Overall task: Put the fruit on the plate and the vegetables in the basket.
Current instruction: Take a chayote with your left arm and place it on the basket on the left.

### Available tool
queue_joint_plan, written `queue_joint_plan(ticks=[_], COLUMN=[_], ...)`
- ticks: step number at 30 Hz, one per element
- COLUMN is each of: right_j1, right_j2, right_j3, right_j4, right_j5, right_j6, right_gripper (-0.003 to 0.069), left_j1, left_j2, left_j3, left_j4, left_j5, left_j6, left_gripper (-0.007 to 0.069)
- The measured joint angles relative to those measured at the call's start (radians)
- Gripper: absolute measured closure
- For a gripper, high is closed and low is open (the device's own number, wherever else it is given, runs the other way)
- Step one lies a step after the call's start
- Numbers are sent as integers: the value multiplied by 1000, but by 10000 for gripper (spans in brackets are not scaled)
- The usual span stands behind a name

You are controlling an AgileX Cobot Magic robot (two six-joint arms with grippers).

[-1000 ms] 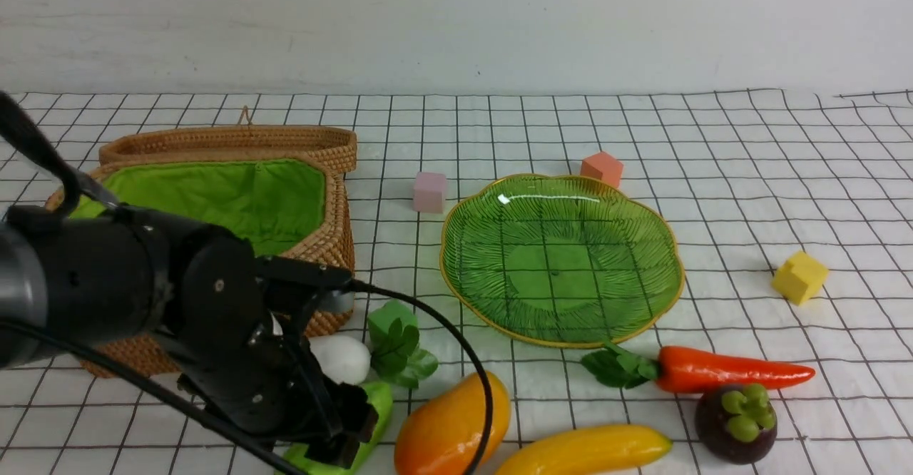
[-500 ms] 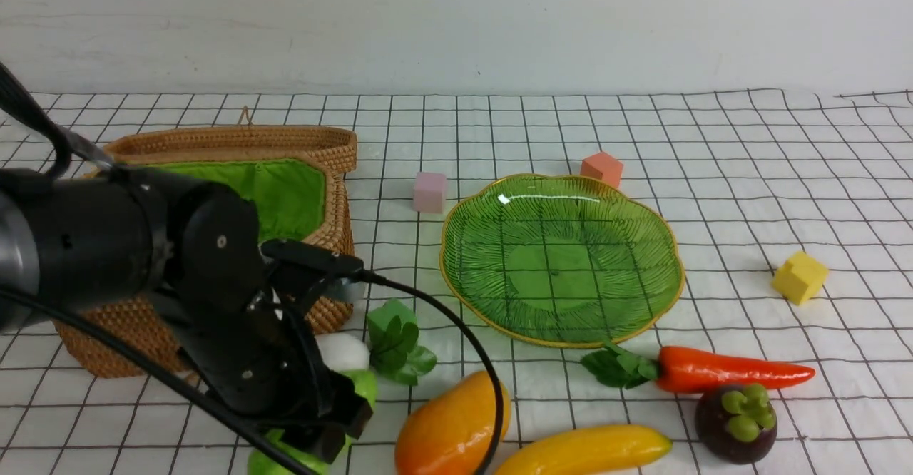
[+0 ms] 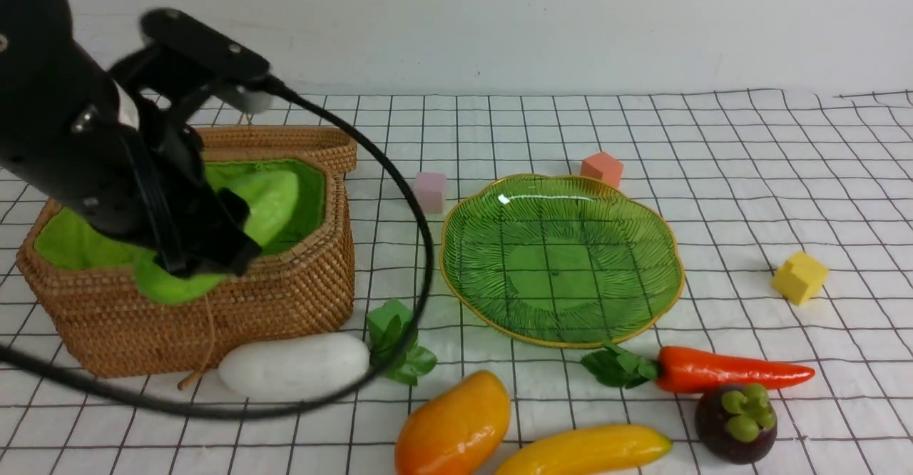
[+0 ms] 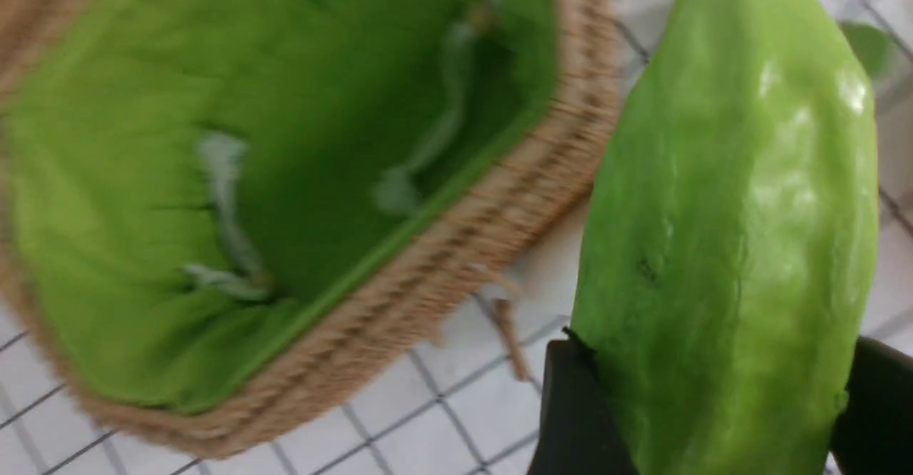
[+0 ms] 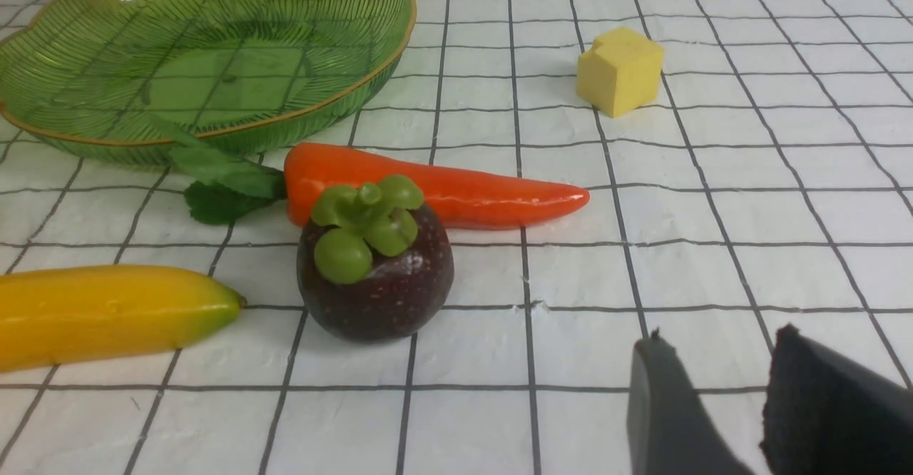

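We identify the basket (image 3: 285, 297) as woven wicker, coarse and matt. Its cloth lining (image 4: 143, 140) is soft, matt green fabric. The plate (image 3: 563, 261) is translucent green glass, ribbed and glossy, with a gilt rim. The gourd (image 4: 727, 247), carrot (image 5: 442, 190) and mangosteen (image 5: 385, 282) show smooth, glossy moulded skins. The radish (image 3: 296, 366) is smooth with a dull sheen. The yellow foam cube (image 5: 619, 70) is matt and porous. The counter (image 5: 713, 247) carries matt, slightly creased white cloth.

No text, label, brand or number readable in any view. The bench cloth (image 3: 713, 140) shows only a plain black grid; plate (image 3: 563, 261) and basket (image 3: 285, 297) are unmarked.
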Motion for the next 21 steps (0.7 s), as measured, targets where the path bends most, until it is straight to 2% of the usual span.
queue_joint_plan(ticks=[1, 4, 7, 10, 13, 17, 19, 20, 21], right_j1=[0, 0, 0, 0, 0, 0, 0, 0, 0], right_j2=[0, 0, 0, 0, 0, 0, 0, 0, 0], right_j3=[0, 0, 0, 0, 0, 0, 0, 0, 0], right_j4=[0, 0, 0, -1, -1, -1, -1, -1, -1], right_j5=[0, 0, 0, 0, 0, 0, 0, 0, 0], right_j6=[0, 0, 0, 0, 0, 0, 0, 0, 0], right_gripper=[421, 421, 421, 421, 421, 421, 421, 421, 421], left_j1=[60, 155, 215, 229, 230, 230, 230, 230, 230], left_j2=[23, 81, 135, 167, 209, 221, 220, 212, 208], left_j3=[-3, -4, -4, -4, -4, -4, -4, -4, -4], left_j4=[30, 48, 57, 71, 110, 140, 155, 150, 145], left_j5=[-33, -103, -185, -219, -246, -254, -255, -254, -249], left_j6=[-36, -110, -211, -291, -431, -519, -553, -564, -565], left_gripper=[200, 201, 200, 200, 201, 193, 125, 47, 13])
